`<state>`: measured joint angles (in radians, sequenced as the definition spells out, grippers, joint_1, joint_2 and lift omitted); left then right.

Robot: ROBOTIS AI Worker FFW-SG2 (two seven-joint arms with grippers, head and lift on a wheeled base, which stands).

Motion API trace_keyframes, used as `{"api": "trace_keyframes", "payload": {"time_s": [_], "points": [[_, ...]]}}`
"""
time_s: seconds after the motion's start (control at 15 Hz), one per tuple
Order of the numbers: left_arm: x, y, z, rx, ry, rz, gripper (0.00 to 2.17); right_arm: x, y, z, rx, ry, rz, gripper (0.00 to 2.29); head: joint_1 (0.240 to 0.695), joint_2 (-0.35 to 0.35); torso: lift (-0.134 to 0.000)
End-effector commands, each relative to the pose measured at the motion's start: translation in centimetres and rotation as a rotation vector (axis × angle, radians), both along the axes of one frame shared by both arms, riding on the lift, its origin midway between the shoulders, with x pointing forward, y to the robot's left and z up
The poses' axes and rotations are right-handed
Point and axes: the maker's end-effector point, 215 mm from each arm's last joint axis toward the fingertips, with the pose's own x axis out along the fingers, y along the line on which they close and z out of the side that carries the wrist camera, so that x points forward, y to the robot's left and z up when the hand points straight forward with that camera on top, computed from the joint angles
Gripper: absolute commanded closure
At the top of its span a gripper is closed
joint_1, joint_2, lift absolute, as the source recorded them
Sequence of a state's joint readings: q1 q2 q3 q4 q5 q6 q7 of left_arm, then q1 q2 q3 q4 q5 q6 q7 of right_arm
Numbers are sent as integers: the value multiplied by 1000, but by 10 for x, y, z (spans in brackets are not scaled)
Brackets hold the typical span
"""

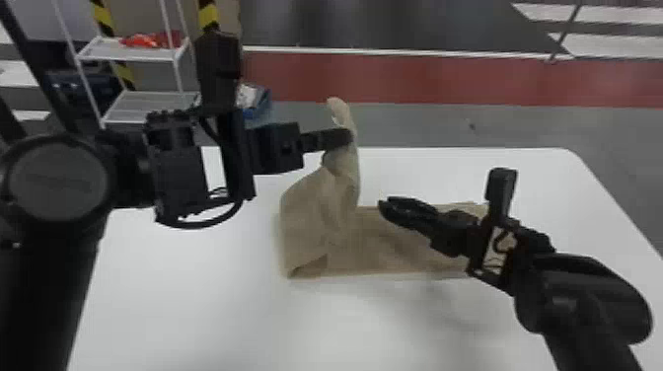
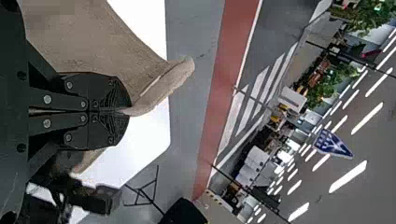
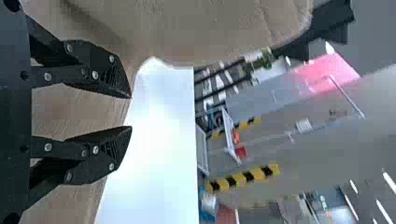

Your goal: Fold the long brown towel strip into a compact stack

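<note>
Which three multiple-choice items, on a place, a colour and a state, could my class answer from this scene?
1. Where does the lower part of the towel lie?
A) On the floor
B) On a shelf
C) On the table

2. What colour is the table?
A) White
B) Green
C) Red

3. How is the left pincer?
A) Wide open
B) Shut on the towel
C) Shut on a box

1 C: the head view shows it spread there.
2 A: its bare surface is white.
3 B: the pads meet with cloth raised between them.
</note>
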<state>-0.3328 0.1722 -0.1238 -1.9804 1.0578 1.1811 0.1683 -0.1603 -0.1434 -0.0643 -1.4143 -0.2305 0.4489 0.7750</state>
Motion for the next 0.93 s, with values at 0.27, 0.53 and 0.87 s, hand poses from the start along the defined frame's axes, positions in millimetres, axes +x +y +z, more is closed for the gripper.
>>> {"api": "trace_keyframes", "payload": {"time_s": [0.27,0.53,0.87], "points": [[-14,-74,-51,56,54,-47,1747,-27,-220,29,-51,-90,-345,70,687,-330,-125],[-26,-128,-76,120,60,-97,1750,-39,-238,22,-62,-123,-373,73,682,-350,-125],[-13,-148,-82,98,8,-34,1747,-47,-258,31,-44,-147,-391,73,693,-350,-125]]}}
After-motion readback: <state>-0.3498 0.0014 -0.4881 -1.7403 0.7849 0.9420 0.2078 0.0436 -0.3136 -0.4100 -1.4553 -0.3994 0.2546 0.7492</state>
